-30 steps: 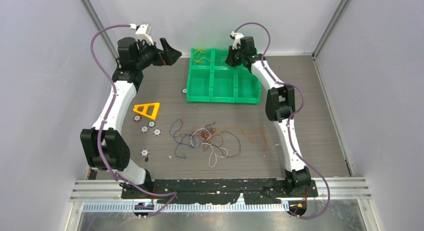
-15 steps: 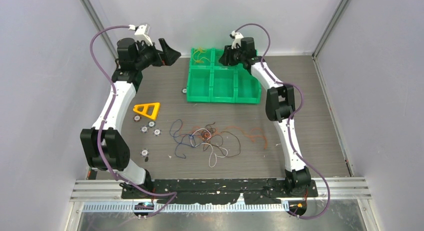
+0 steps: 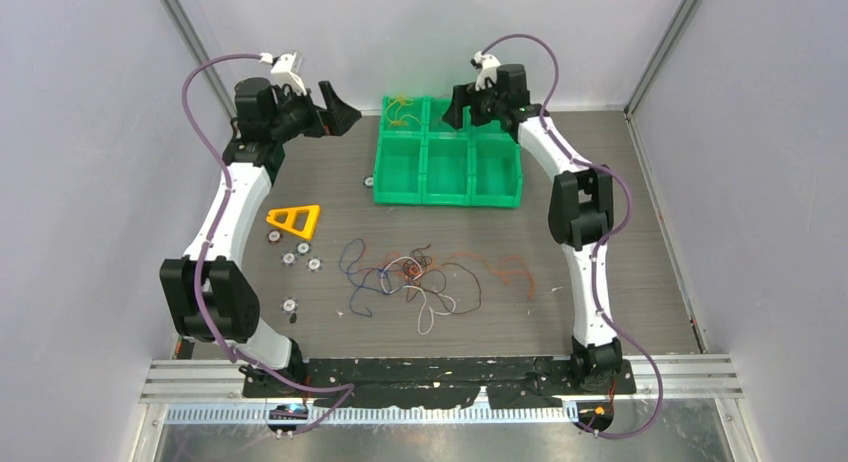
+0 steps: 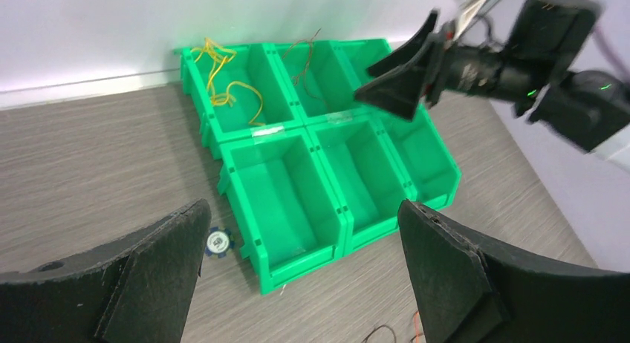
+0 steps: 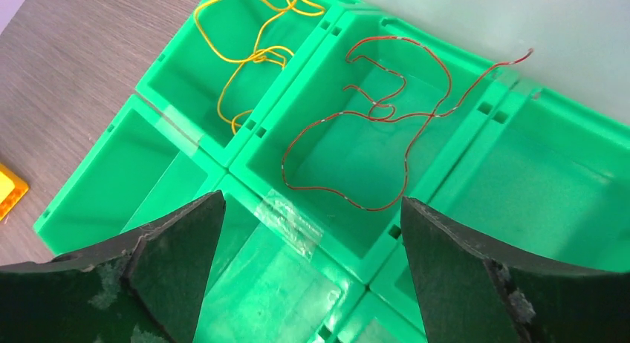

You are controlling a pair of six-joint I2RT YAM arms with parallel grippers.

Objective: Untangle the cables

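Right pincer [image 3: 458, 107] hung open over the far row of the green bins [image 3: 420, 197], left pincer [image 3: 340, 104] open to their left; the tangled cables [image 3: 415, 277] lay nearer on the desk [image 3: 340, 197]. Left wrist: a yellow cable [image 4: 223, 99] lay in the far-left bin. Right wrist: a red cable [image 5: 380, 105] lay in the far-middle bin, clear of the fingers [image 5: 171, 261]; rising straight up should avoid snagging it.

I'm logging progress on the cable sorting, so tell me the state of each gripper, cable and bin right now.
left gripper: open, empty.
right gripper: open, empty.
red cable: loose in the back middle bin.
yellow cable: loose in the back left bin.
remaining cables: tangled together on the table.
front bins: empty.
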